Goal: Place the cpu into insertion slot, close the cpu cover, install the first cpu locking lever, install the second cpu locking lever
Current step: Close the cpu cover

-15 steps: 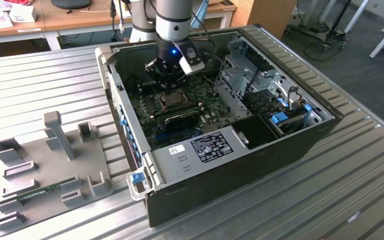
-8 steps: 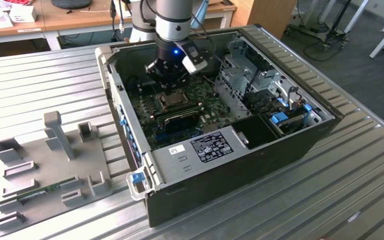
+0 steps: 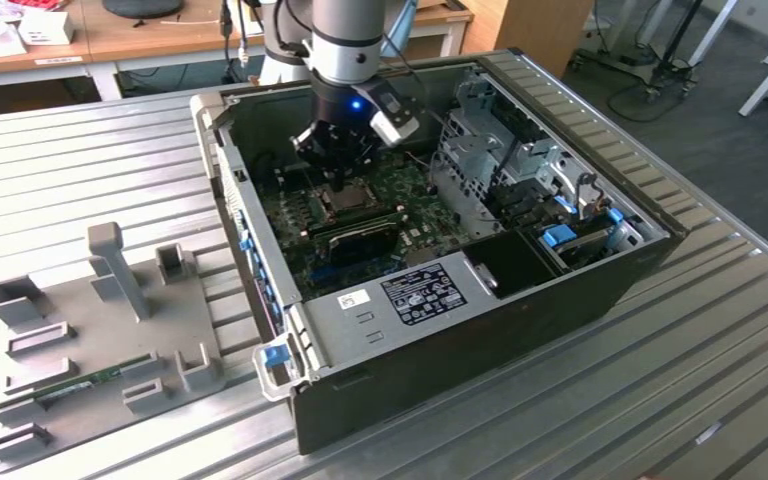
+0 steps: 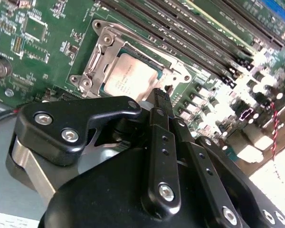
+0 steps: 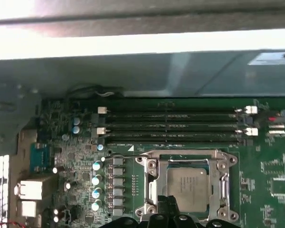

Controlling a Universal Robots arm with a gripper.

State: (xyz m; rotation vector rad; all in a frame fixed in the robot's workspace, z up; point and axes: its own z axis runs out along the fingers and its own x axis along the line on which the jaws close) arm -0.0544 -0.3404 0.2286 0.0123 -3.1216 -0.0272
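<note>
You are working over a ribbed metal table (image 3: 704, 330), with a grey fixture tray (image 3: 91, 330) well apart on the exterior view's left. The open computer case (image 3: 491, 330) lies on its side, and the arm reaches down into it. Its side wall stands on the exterior view's left and a drive cage (image 3: 491, 165) on the exterior view's right, so the open room is straight up. On the green motherboard (image 5: 275, 166), the long memory slots (image 5: 171, 126) run parallel to one edge of the socket, just beside it. The cpu cover (image 4: 97, 57) lies down flat, framing the cpu (image 4: 130, 78), which sits square in the insertion slot (image 4: 145, 56). I cannot tell whether either locking lever is latched. Your gripper (image 4: 160, 95) has its fingers brought together with nothing between them. It hangs directly above the socket, with its tip over the cover's edge. The cpu lies just beyond that tip, and I cannot tell whether the tip touches metal
</note>
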